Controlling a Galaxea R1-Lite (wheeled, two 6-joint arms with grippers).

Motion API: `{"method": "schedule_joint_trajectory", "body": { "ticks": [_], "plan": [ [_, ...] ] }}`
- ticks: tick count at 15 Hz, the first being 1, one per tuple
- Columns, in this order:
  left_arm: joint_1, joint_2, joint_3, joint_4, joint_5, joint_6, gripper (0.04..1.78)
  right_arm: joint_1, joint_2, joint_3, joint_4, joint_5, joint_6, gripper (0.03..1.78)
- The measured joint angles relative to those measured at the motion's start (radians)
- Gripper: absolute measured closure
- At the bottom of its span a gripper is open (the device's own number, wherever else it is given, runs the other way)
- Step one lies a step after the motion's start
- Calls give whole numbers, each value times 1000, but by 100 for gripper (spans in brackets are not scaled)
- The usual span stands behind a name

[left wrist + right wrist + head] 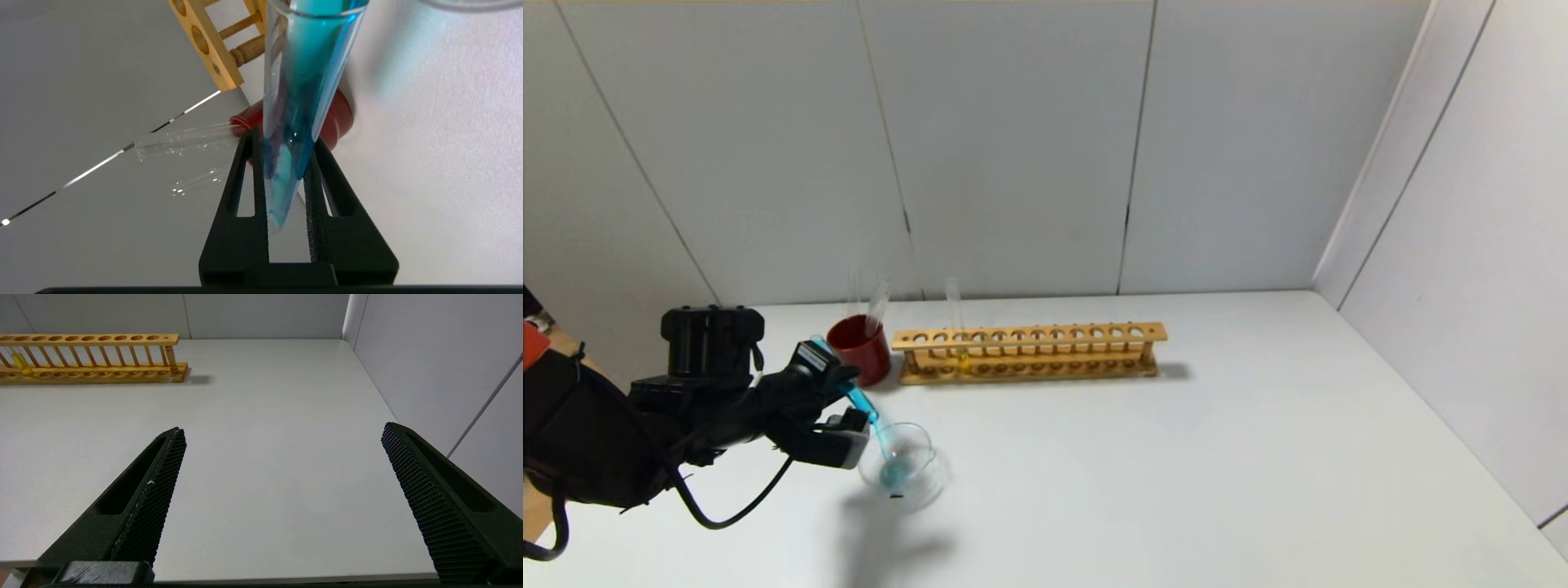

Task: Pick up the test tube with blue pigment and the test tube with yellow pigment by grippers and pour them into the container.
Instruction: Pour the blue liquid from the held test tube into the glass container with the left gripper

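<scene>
The test tube with blue pigment is tilting mouth-down over the container, which is sitting on the table near the red cup. The left gripper is clamping it tight. The test tube with yellow pigment is standing in the wooden rack. The right gripper is hanging over the table, its 2 fingers spread wide and holding nothing.

The head camera looks down from high up at the whole white table, the left wrist camera sits very close to the held blue test tube, and the right wrist camera looks low across the table toward the wooden rack's end.
</scene>
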Motion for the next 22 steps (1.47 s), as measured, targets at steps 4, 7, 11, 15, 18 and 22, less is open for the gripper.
{"method": "schedule_joint_trajectory", "body": {
  "ticks": [4, 7, 11, 15, 18, 22],
  "plan": [
    [-15, 20, -20, 0, 4, -1, 151, 0, 0, 0, 0, 0, 0, 6],
    [-17, 26, -25, 0, 3, 4, 151, 0, 0, 0, 0, 0, 0, 6],
    [-23, 27, -20, 1, 2, 19, 151, 0, 0, 0, 0, 0, 0, 6],
    [-28, 28, -19, 1, 5, 36, 151, 0, 0, 0, 0, 0, 0, 6],
    [-28, 28, -24, 0, 5, 85, 151, 0, 0, 0, 0, 0, 0, 6],
    [-28, 26, -25, 0, 11, 107, 151, 0, 0, 0, 0, 0, 0, 6]
  ]
}}
